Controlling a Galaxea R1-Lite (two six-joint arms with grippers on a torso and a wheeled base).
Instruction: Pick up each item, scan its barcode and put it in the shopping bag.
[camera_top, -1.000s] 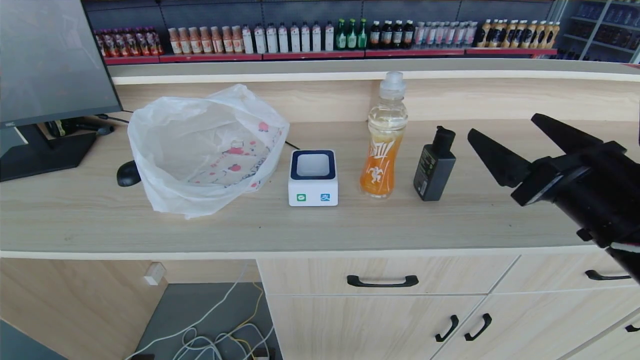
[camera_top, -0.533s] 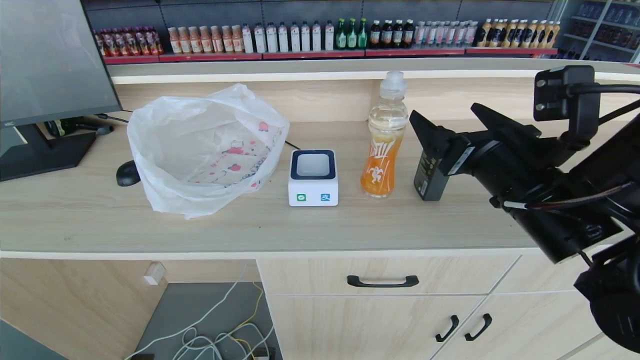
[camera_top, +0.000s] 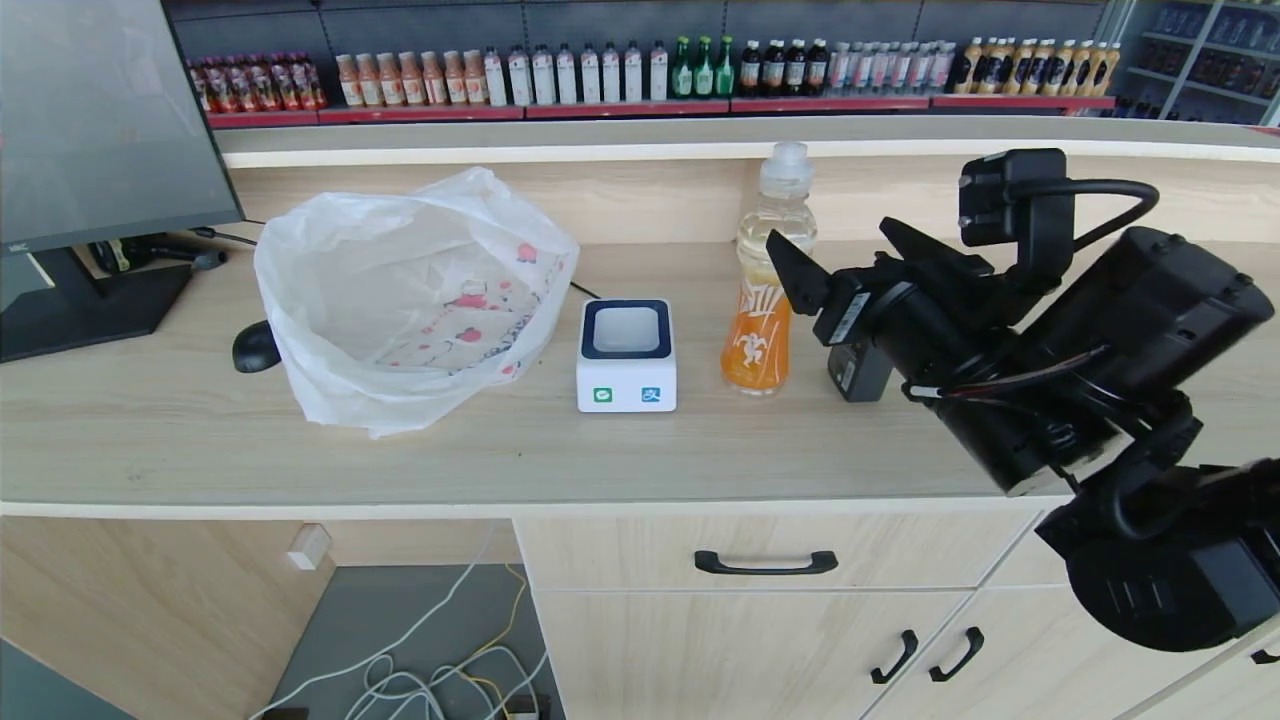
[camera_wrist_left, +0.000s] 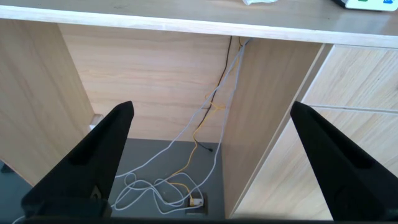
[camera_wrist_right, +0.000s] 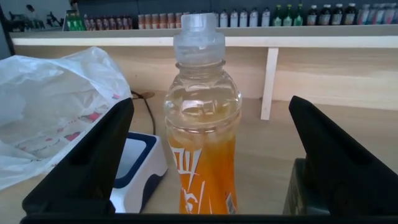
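Observation:
An orange drink bottle (camera_top: 757, 320) (camera_wrist_right: 202, 143) with a clear cap stands upright on the wooden counter (camera_top: 500, 440). Right of it stands a small black bottle (camera_top: 858, 372) (camera_wrist_right: 305, 193), mostly hidden behind my right arm. My right gripper (camera_top: 835, 245) (camera_wrist_right: 211, 102) is open above the counter, just right of the orange bottle and pointing at it, with nothing held. A white scanner (camera_top: 626, 355) (camera_wrist_right: 140, 165) sits left of the drink. The open white shopping bag (camera_top: 410, 290) (camera_wrist_right: 56, 106) lies farther left. My left gripper (camera_wrist_left: 212, 107) is open below the counter edge.
A monitor (camera_top: 100, 110) and a black mouse (camera_top: 256, 347) occupy the counter's left end. A raised ledge (camera_top: 600, 150) runs behind the items. Drawers (camera_top: 765, 562) and loose cables (camera_wrist_left: 186, 180) lie under the counter.
My right arm has swung left from the counter's right end. Its open gripper now covers the black bottle and sits beside the orange drink. The items have not moved.

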